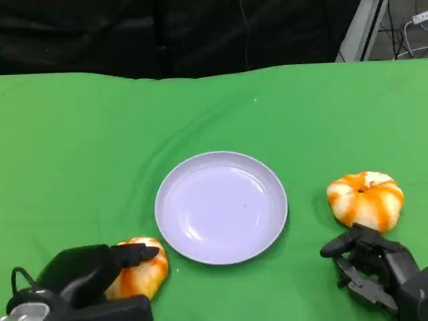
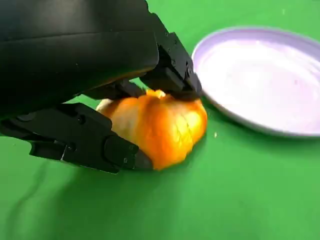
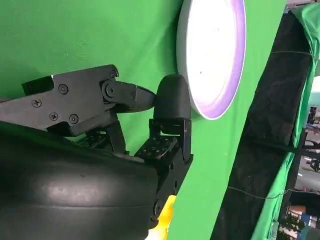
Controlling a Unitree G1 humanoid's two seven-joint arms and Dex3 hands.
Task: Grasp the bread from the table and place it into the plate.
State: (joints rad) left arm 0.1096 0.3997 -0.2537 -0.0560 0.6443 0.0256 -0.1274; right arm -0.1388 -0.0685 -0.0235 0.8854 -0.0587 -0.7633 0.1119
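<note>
A round orange-and-white bread [image 1: 142, 273] lies on the green cloth just left of the front of the lilac plate [image 1: 221, 207]. My left hand [image 1: 90, 275] is closing around it: in the left wrist view one finger presses on top of the bread [image 2: 167, 127] and the thumb lies against its side, with my left hand [image 2: 90, 75] above it. The plate [image 2: 265, 75] is bare. A second bread [image 1: 366, 199] sits right of the plate. My right hand [image 1: 371, 264] rests just in front of it, fingers nearly closed and holding nothing. The right wrist view has my right hand [image 3: 125, 115] and the plate [image 3: 212, 50].
A green cloth [image 1: 80, 147] covers the whole table. Dark curtains hang behind its far edge, and a metal stand [image 1: 364, 27] with cables is at the back right. A sliver of the second bread [image 3: 165, 215] shows beside my right hand.
</note>
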